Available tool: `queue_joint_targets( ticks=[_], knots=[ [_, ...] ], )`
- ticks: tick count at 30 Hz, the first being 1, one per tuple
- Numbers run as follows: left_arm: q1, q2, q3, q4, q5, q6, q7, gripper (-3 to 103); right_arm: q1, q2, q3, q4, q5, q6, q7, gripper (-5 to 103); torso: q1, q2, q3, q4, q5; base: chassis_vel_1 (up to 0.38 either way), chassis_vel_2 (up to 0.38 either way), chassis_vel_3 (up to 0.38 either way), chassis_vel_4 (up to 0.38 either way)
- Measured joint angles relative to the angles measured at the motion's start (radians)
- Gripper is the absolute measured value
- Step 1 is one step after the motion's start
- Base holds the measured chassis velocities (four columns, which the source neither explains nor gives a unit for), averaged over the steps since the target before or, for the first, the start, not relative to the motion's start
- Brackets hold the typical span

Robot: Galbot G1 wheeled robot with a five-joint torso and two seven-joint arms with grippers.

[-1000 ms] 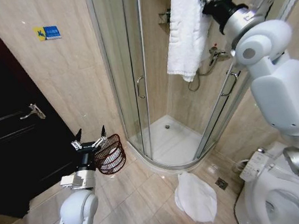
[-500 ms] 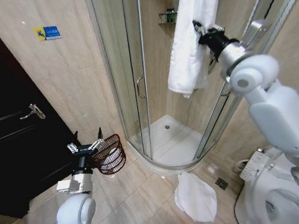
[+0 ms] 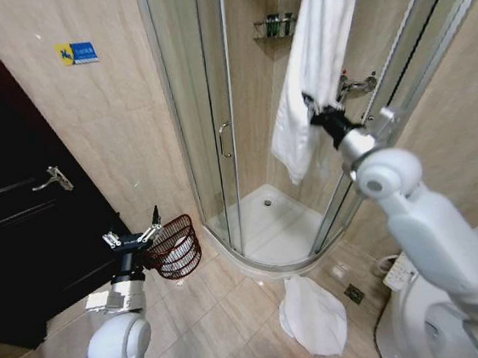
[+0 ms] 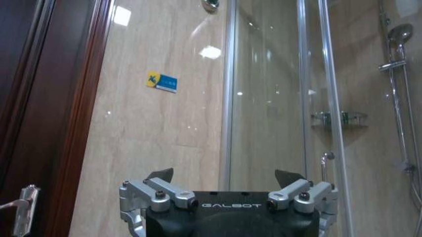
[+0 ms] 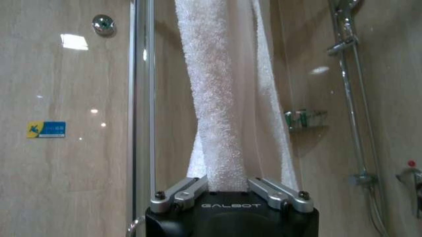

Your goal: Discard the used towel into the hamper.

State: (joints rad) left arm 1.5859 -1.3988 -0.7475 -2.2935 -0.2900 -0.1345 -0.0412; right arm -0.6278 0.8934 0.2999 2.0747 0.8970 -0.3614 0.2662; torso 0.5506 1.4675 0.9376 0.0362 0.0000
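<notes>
Two grippers up: right gripper (image 3: 311,111) clamps the hanging white towel (image 3: 316,60) beside the shower door; left gripper (image 3: 131,235) spread wide, just beside the hamper (image 3: 175,246) on the floor

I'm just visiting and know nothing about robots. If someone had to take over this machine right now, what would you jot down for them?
Right gripper: raised by the shower glass, fingers shut on the hanging white towel; the right wrist view shows the towel pinched between them.
Left gripper: low, beside the hamper, fingers open, holding nothing.
Hamper: on the floor by the shower door, with something white inside.
Another white cloth lies on the floor tiles near the toilet.
Done: towel gripped.
Left: get the towel across and into the hamper.
</notes>
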Motion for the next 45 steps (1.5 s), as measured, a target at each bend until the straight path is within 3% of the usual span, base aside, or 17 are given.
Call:
queue_joint_targets(
  ticks=[14, 17, 21, 28, 45],
  knots=[
    [0.026, -0.009, -0.006, -0.001, 0.0, -0.028, 0.005, 100, -0.357, 0.149, 0.105, 0.091, -0.204, 0.043, -0.098, 5, 0.0, 0.0, 0.0, 0.0002, 0.0, 0.0, 0.0, 0.0, 0.0],
    [0.051, -0.021, -0.009, -0.007, 0.004, -0.041, 0.01, 100, -0.459, 0.216, 0.155, 0.104, -0.329, 0.095, -0.155, 5, 0.0, 0.0, 0.0, 0.0002, 0.0003, 0.0, 0.0, 0.0, 0.0],
    [0.071, -0.023, -0.015, -0.009, 0.006, -0.061, 0.015, 100, -0.567, 0.267, 0.206, 0.144, -0.416, 0.131, -0.211, 5, 0.0, 0.0, 0.0, 0.0, -0.0001, 0.0, 0.0, 0.0, 0.0],
    [0.075, -0.029, -0.011, 0.004, 0.024, -0.075, 0.023, 100, -0.757, 0.376, 0.214, 0.212, -0.512, 0.188, -0.236, 5, 0.0, 0.0, 0.0, -0.0001, 0.0, 0.0, 0.0, 0.0, 0.0],
    [0.064, -0.028, -0.003, 0.021, 0.021, -0.087, 0.025, 100, -0.889, 0.502, 0.199, 0.141, -0.656, 0.325, -0.269, 5, 0.0, 0.0, 0.0, 0.0001, -0.0001, 0.0, 0.0, 0.0, 0.0]
  ],
)
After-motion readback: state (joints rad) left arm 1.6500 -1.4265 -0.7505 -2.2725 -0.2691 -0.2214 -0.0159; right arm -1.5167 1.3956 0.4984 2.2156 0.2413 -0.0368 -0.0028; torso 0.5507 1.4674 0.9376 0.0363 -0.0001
